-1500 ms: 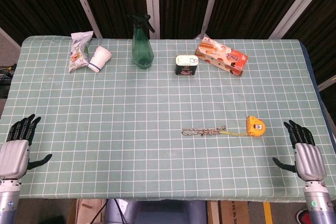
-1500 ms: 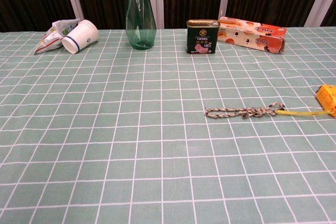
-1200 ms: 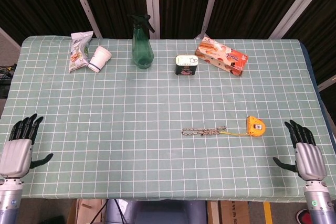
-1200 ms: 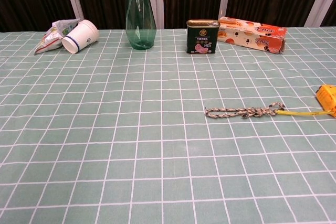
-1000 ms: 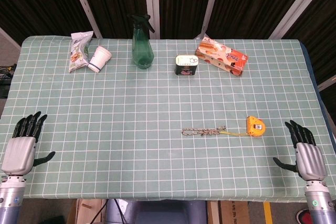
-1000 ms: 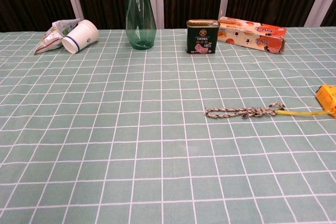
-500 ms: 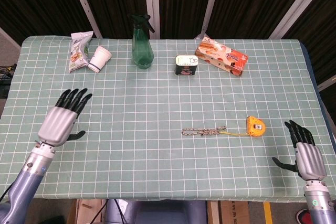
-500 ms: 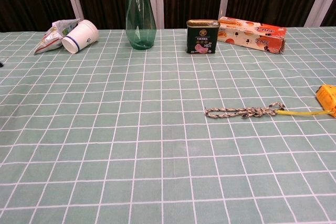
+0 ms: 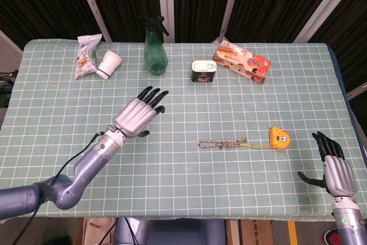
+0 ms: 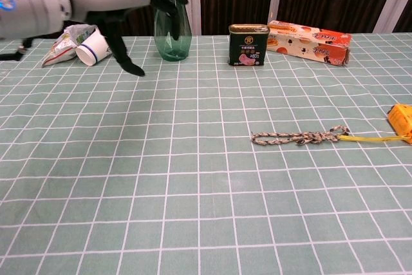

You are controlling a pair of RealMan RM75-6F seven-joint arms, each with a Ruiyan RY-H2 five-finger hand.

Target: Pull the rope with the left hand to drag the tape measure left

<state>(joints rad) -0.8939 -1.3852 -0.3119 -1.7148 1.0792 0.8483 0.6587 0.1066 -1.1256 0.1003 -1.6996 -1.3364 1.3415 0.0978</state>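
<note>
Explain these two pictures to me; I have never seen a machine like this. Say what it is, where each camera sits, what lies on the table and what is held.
This is a two-armed robot with humanlike hands at a green checked table. One picture looks down from its head, the other looks forward from its chest. The left hand hovers open above the table; the right hand waits open at the near edge. Neither holds anything. On the table lie a braided grey rope tied to an orange tape measure; at the back are a green spray bottle, a dark green tin, an orange carton, a white paper cup and a snack bag.

Left hand [image 9: 137, 115], fingers [image 9: 153, 97] spread, hovers well left of rope [image 9: 222, 143].
</note>
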